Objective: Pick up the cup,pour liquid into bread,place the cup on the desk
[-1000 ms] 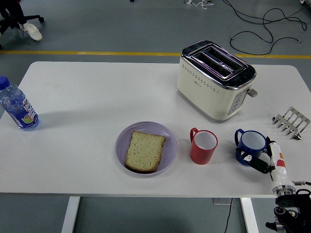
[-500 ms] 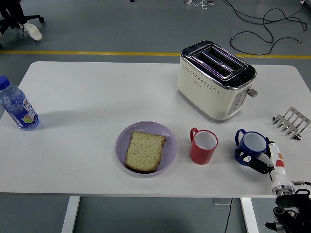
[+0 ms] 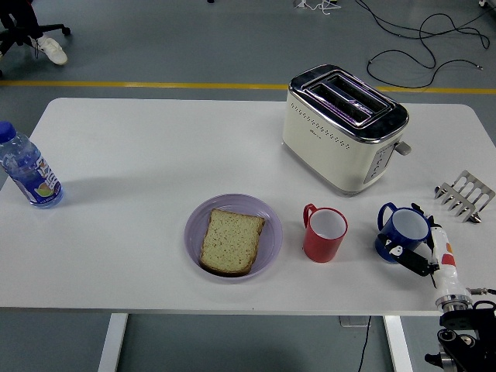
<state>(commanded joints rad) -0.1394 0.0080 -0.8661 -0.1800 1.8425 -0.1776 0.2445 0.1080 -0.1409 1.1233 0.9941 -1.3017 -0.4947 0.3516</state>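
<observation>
A blue cup [image 3: 404, 231] stands at the right front of the white table [image 3: 139, 155], tipped slightly with its handle to the left. My right hand [image 3: 425, 256] comes in from the lower right corner with its fingers wrapped around the cup's right side and base. A slice of bread [image 3: 231, 241] lies on a purple plate [image 3: 271, 232] at the table's front middle. A red cup [image 3: 324, 233] stands upright between the plate and the blue cup. My left hand is out of view.
A cream toaster [image 3: 343, 128] stands behind the cups. A metal toast rack [image 3: 464, 195] lies at the right edge. A blue-capped water bottle [image 3: 28, 170] stands at the far left.
The blue cup has shifted slightly right and up and tipped a little in my right hand. My right hand's fingers have opened wider. Nothing else has moved.
</observation>
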